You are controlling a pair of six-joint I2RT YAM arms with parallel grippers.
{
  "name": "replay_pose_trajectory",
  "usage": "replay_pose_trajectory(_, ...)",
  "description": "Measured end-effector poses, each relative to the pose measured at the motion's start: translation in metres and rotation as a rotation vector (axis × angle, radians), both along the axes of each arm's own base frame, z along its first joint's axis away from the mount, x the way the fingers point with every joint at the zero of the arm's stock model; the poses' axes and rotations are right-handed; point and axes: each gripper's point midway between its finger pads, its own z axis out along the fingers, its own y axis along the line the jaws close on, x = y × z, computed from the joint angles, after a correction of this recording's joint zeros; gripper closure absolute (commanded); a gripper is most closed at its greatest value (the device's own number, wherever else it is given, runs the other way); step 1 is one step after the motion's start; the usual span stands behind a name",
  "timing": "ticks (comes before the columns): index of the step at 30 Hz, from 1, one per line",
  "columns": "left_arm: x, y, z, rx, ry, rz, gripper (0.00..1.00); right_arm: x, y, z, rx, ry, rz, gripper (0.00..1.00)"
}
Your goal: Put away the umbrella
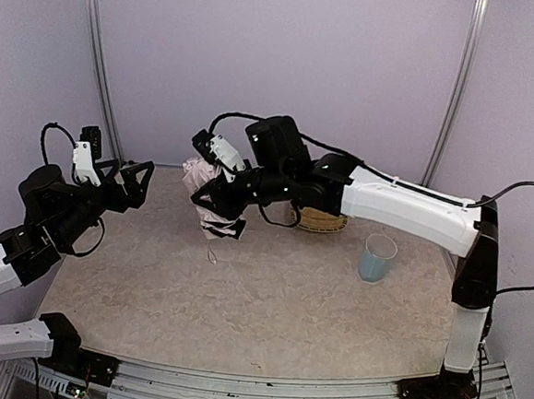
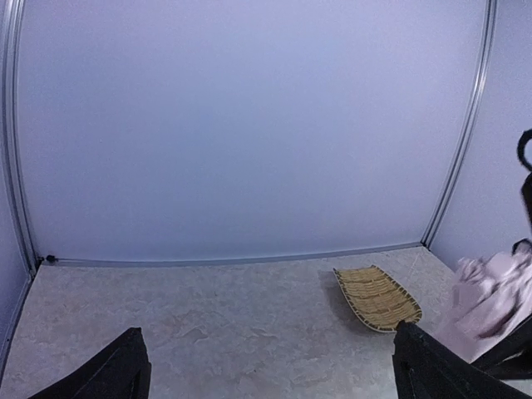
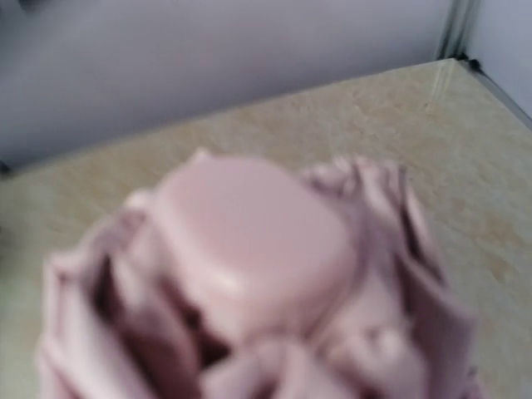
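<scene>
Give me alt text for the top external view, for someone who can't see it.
The right gripper grips the bunched pale-pink umbrella over the table, far centre-left. The left gripper hovers open and empty to its left. A woven tray and blue cup sit further right.

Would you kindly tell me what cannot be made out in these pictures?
- Top view: the right arm covers most of the woven tray, and the umbrella fabric hides where the right gripper pinches it.
- Right wrist view: the blurred umbrella fills the lower middle of the frame, so the fingers do not show.
- Left wrist view: the right edge cuts off the umbrella.
- The umbrella's shaft shows in no view.
</scene>
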Motion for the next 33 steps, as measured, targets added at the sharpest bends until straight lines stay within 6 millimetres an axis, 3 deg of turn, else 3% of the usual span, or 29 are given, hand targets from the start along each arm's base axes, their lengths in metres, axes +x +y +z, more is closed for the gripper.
replay_pose_trajectory(2,0.000,-0.001,-0.002,0.004,0.006,-0.003,0.01,-0.017,-0.026,0.036,0.026,0.068,-0.031,0.97)
replay_pose_trajectory(4,0.001,-0.002,-0.004,0.007,0.012,-0.009,0.01,-0.038,-0.046,0.058,0.062,0.145,-0.048,0.94)
replay_pose_trajectory(6,0.001,-0.005,-0.006,0.007,0.020,-0.020,0.01,-0.061,-0.056,0.059,0.094,0.241,-0.032,0.85)
replay_pose_trajectory(8,0.002,-0.008,-0.009,0.006,0.031,-0.032,0.01,-0.081,-0.059,0.039,0.104,0.374,-0.004,0.74)
replay_pose_trajectory(9,0.003,-0.010,-0.011,0.006,0.038,-0.039,0.01,-0.090,-0.057,0.017,0.090,0.453,0.008,0.60)
replay_pose_trajectory(11,0.005,-0.014,-0.016,0.011,0.055,-0.054,0.01,-0.091,-0.056,-0.026,0.037,0.557,-0.016,0.08)
replay_pose_trajectory(12,0.006,-0.016,-0.019,0.015,0.064,-0.060,0.01,-0.085,-0.057,-0.046,0.012,0.596,-0.042,0.01)
replay_pose_trajectory(15,0.011,-0.024,-0.033,0.031,0.106,-0.080,0.01,-0.042,-0.076,-0.113,-0.049,0.717,-0.176,0.00)
replay_pose_trajectory(17,0.014,-0.028,-0.041,0.041,0.131,-0.092,0.01,-0.002,-0.097,-0.140,-0.072,0.746,-0.292,0.00)
replay_pose_trajectory(19,0.017,-0.033,-0.050,0.055,0.157,-0.106,0.01,0.035,-0.122,-0.152,-0.106,0.725,-0.420,0.00)
replay_pose_trajectory(21,0.021,-0.037,-0.060,0.070,0.182,-0.111,0.01,0.067,-0.141,-0.135,-0.122,0.652,-0.516,0.00)
replay_pose_trajectory(22,0.023,-0.037,-0.064,0.077,0.192,-0.111,0.01,0.078,-0.142,-0.114,-0.111,0.598,-0.530,0.00)
replay_pose_trajectory(25,0.030,-0.038,-0.077,0.101,0.224,-0.103,0.01,0.097,-0.149,-0.035,-0.020,0.432,-0.517,0.00)
replay_pose_trajectory(27,0.037,-0.037,-0.087,0.113,0.248,-0.092,0.01,0.099,-0.171,0.013,0.034,0.336,-0.505,0.00)
replay_pose_trajectory(30,0.049,-0.033,-0.102,0.125,0.281,-0.072,0.01,0.126,-0.240,0.067,0.108,0.212,-0.592,0.00)
replay_pose_trajectory(32,0.059,-0.029,-0.113,0.131,0.306,-0.052,0.01,0.152,-0.306,0.082,0.134,0.135,-0.711,0.00)
replay_pose_trajectory(33,0.065,-0.025,-0.118,0.134,0.319,-0.040,0.01,0.163,-0.338,0.080,0.135,0.111,-0.773,0.00)
